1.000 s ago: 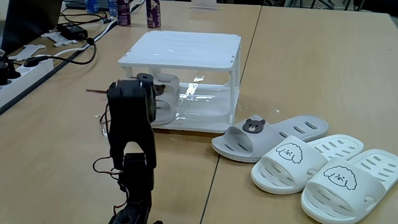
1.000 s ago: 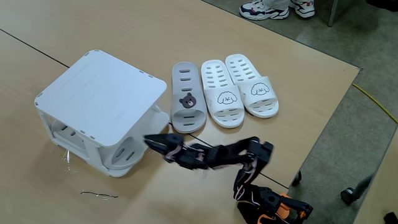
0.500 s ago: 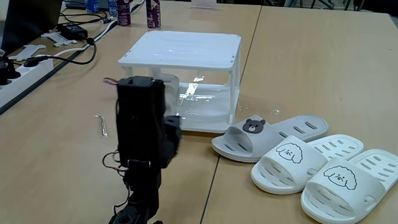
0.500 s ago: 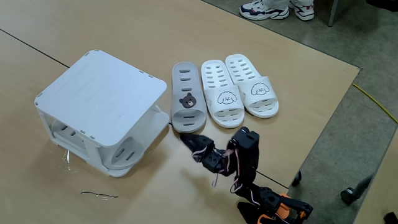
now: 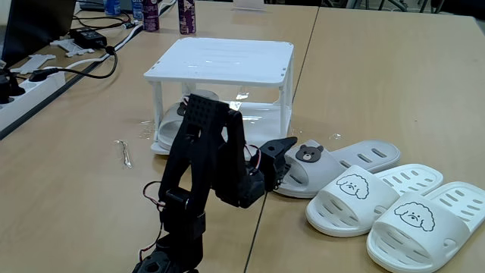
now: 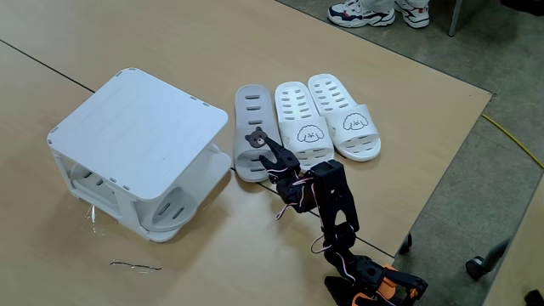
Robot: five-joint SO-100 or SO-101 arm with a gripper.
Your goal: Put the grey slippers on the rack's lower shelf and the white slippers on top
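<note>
Reaching toward the grey bear-face slipper that lies on the table, the gripper in a fixed view has its two black fingers spread apart and holds nothing. The slipper's strap with the bear face sits just beyond the fingertips, to their right. I judge a good pickup would close the fingers over the strap edge, near the bear, so the sole hangs level. The other grey slipper already lies on the lower shelf of the rack, behind and left of the gripper. The two white puppy-face slippers lie to the right, past the grey one. On the wooden table, a power strip and cables lie far left, and bottles stand behind the rack.

From the other fixed view, the gripper hangs over the grey slipper near its bear strap, fingers apart. The white slippers lie side by side just to its right; the rack stands to the left. A thin wire lies on the table. Grey floor borders the table edge, and a person's sneakers show at the top.
</note>
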